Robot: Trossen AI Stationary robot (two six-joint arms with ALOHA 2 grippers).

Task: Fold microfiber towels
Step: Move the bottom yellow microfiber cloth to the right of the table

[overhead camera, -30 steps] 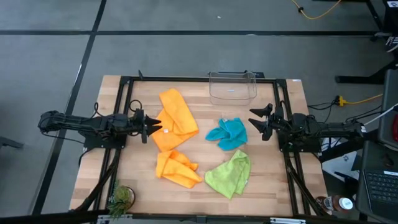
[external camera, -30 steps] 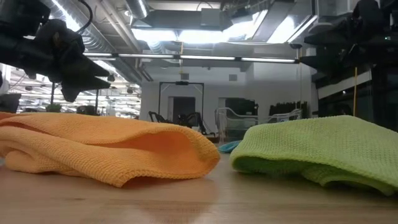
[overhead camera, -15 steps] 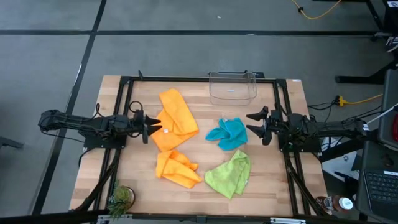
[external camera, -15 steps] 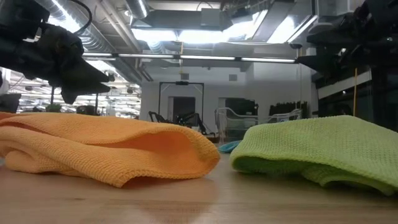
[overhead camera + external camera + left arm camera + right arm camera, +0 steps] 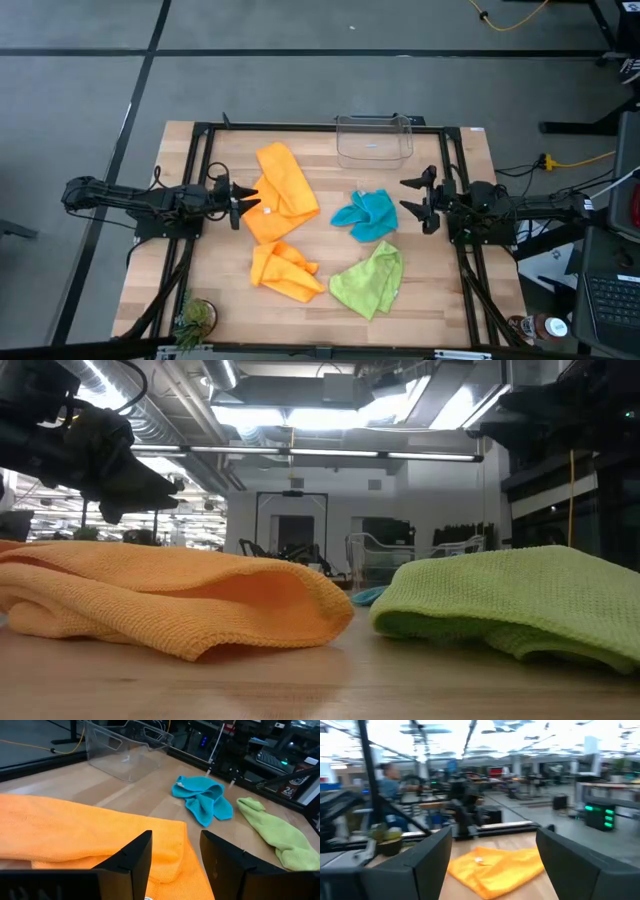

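Note:
Four microfiber towels lie crumpled on the wooden table. A large orange towel is at the far left, a smaller orange towel lies nearer, a teal towel is right of centre, and a lime green towel is at the near right. My left gripper hangs open above the large orange towel's left edge, clear of it. My right gripper stands wide open at the table's right, just right of the teal towel, touching nothing.
A clear plastic bin stands at the far edge, right of centre. A small potted plant sits at the near left corner. A black frame runs along the table's sides. Bare wood shows between the towels.
My right gripper has rolled about its own line and tipped upward, staying in place; in the low view it has risen toward the picture's top. The towels lie as before.

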